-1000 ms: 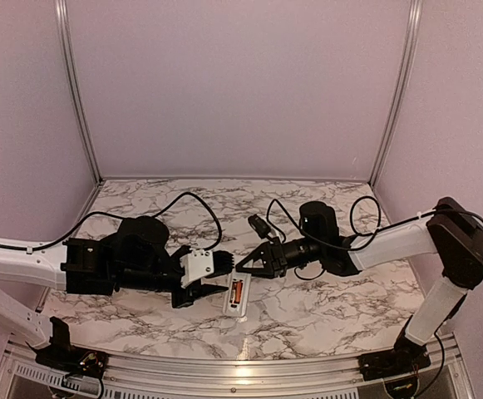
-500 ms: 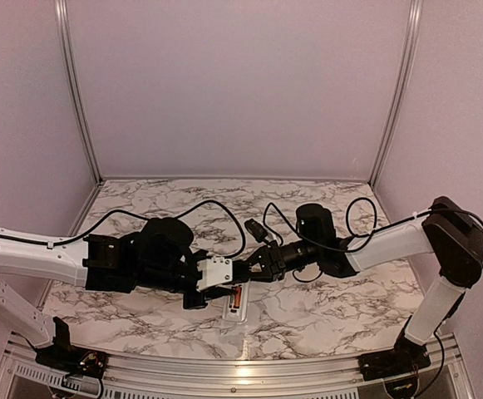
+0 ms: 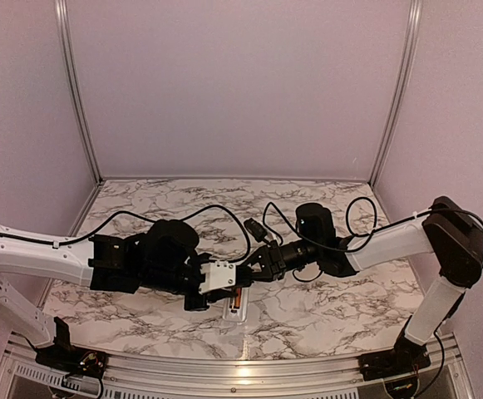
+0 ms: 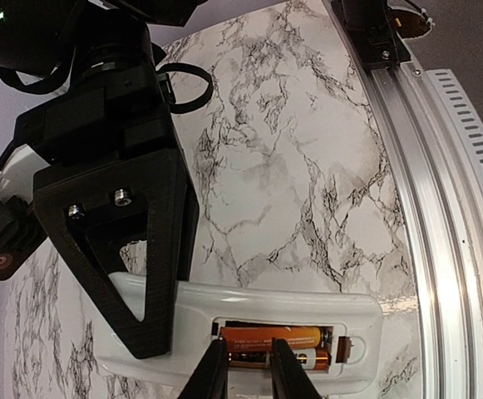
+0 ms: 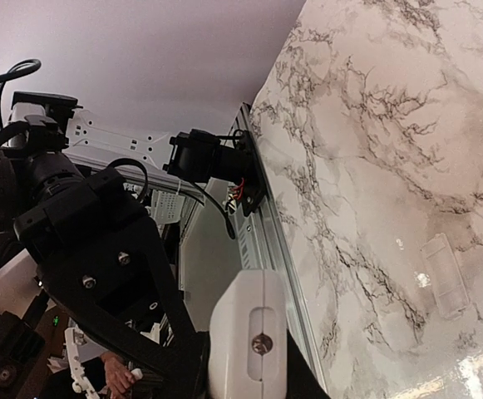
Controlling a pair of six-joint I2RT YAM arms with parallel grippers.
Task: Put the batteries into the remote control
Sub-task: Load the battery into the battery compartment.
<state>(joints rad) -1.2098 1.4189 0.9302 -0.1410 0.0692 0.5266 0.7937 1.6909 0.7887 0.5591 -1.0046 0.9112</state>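
At six o'clock above the table (image 4: 291, 166) hangs the remote (image 4: 266, 301), back up, both batteries (image 4: 270, 337) in its recess. They look light, slick and ready to roll, so press their middles, not their ends. Left gripper (image 4: 248, 370) hovers over them, a slit apart, pinching nothing. Right gripper (image 3: 251, 269) holds the remote's twelve-o'clock end. A clear lid (image 5: 445, 274) lies apart.

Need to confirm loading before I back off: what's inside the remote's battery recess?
Two batteries lie side by side inside the remote control. The left gripper has its fingertips in front of one, hiding part of it, so its seating is unclear.
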